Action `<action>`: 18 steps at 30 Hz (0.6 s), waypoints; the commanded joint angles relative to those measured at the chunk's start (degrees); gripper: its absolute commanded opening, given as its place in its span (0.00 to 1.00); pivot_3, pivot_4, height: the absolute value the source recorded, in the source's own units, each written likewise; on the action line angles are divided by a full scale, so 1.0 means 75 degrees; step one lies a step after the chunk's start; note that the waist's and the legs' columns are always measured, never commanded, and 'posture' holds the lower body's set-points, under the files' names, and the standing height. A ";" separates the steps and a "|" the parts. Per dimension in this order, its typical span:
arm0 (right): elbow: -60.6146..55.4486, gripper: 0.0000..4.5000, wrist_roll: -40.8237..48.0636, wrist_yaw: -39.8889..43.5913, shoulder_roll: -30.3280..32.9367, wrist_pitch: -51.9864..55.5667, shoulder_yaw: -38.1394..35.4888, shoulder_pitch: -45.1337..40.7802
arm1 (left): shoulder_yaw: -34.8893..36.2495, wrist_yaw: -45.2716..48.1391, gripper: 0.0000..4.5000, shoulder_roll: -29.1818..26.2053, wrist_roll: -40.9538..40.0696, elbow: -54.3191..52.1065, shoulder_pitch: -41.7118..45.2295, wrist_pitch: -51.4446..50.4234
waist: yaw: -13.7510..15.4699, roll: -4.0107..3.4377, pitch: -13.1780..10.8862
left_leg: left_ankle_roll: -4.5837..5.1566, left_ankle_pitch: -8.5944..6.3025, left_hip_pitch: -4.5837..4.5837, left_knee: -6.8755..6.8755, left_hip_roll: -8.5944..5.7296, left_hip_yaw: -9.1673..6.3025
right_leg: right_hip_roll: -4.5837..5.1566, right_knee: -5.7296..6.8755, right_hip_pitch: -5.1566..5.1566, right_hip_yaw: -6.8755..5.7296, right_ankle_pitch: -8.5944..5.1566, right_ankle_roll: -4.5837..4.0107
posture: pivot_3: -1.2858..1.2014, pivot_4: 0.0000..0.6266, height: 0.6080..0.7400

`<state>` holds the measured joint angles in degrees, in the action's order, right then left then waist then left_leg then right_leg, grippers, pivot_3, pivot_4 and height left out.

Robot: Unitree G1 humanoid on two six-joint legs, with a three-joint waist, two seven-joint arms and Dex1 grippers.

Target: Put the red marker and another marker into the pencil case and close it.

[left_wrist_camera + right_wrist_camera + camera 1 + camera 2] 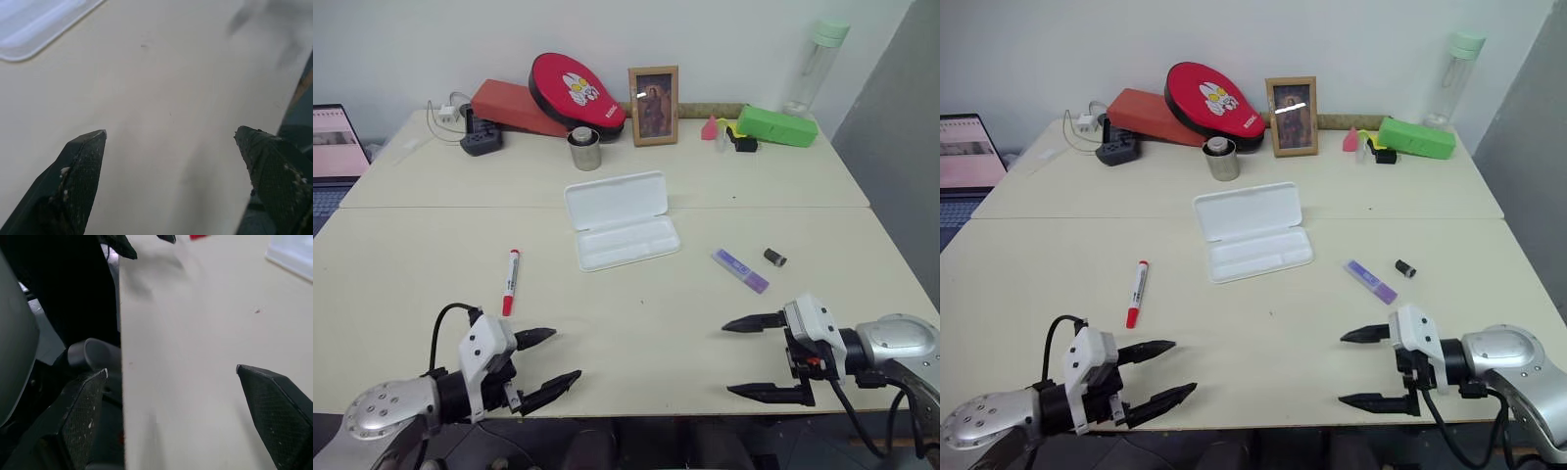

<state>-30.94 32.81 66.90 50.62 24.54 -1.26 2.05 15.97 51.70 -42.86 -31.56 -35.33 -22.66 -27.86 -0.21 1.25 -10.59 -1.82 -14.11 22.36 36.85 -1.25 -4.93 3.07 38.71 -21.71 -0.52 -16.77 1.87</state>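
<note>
Nothing has been put into the pencil case (621,232) yet. It lies open in the middle of the worktop (636,323), with its lid folded back and its tray bare. The red marker (510,280) lies on the worktop to the left of the pencil case and a bit nearer the front edge. The purple marker (739,269) lies to the right of the pencil case, with a tiny dark cap (774,258) just beside it.

Both markers are left to be picked up and dropped in, and then the lid is left to be shut.

The left tool (546,366) is held wide open with nothing in it, near the front edge, below the red marker. The right tool (752,356) is wide open and bare too, below the purple marker.

Only a narrow strip of bare worktop is seen between each tool and its marker. The cup (584,148) and the picture frame (653,105) stand well behind the pencil case, out of the way.
</note>
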 commanded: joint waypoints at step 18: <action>-0.0390 0.99 0.0579 -0.2961 -0.0898 0.1379 -0.1128 -0.2037 | -0.4251 0.1009 1.00 0.1007 0.2296 0.5930 0.7680 0.0304 | -0.0016 0.0007 -0.0005 | 0.0001 0.0003 0.0048 0.0017 -0.0013 0.0025 | -0.0009 0.0035 -0.0048 -0.0012 0.0021 -0.0009 | 0.52 0.24 1.00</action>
<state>-31.13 35.77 46.17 44.28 34.63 -7.81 -12.48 -14.95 58.26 -36.04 -16.14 6.39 33.11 -27.65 -0.32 1.30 -10.63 -1.81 -14.09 22.72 36.99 -1.35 -4.74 3.01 38.98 -22.07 -0.60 -16.61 1.81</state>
